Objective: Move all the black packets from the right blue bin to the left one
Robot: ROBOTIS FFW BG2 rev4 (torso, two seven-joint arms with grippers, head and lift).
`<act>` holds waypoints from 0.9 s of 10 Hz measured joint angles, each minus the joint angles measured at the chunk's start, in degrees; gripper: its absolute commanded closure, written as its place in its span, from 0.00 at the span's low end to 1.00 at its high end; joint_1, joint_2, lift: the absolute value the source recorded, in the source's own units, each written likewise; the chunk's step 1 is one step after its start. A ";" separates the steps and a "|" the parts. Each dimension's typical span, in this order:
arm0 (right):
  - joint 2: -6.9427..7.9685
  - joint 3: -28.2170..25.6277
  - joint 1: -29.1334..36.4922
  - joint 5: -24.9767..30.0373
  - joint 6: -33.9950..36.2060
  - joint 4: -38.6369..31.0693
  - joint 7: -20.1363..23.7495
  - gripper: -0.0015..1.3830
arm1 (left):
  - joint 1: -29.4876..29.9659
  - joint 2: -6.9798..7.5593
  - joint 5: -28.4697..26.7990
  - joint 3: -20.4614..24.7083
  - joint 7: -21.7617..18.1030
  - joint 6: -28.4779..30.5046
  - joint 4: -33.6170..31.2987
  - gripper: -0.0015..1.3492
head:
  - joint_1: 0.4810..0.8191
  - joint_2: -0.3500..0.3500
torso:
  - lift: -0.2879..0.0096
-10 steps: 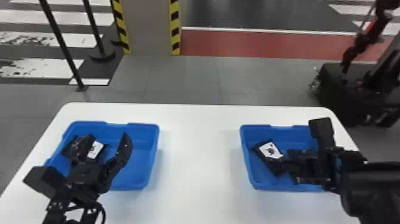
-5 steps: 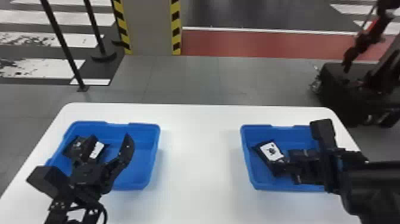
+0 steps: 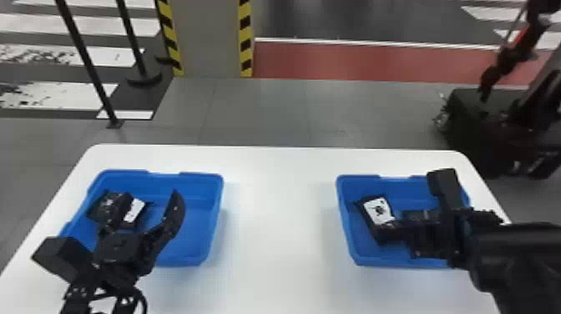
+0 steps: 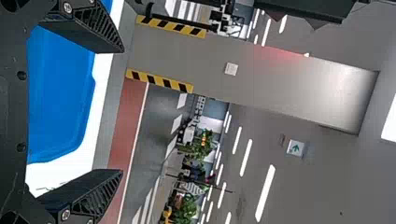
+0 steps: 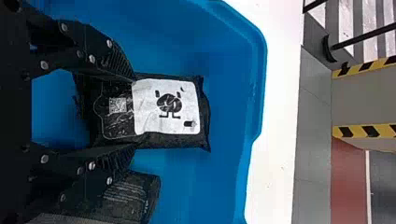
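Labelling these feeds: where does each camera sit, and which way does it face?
Head view: on the head, looks forward and down at left bin and right bin; left arm and right arm show.
Left wrist view: on that wrist, looks past left bin to pillar; open left fingers show.
Right wrist view: on that wrist, looks into right bin; right fingers flank black packet.
Head and right wrist views share right bin and packet.

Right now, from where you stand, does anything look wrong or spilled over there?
Nothing stands out: I see no spill or tear. The white-labelled black packet lies at a slant to the walls of the right blue bin, but that looks harmless; it is between the right gripper's jaws.
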 measured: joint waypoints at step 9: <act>-0.06 -1.32 14.07 -14.19 -32.61 -16.10 -0.08 0.91 | -0.46 0.00 2.04 -0.78 -0.17 -1.34 0.00 0.08 | 0.63 0.56 | 0.60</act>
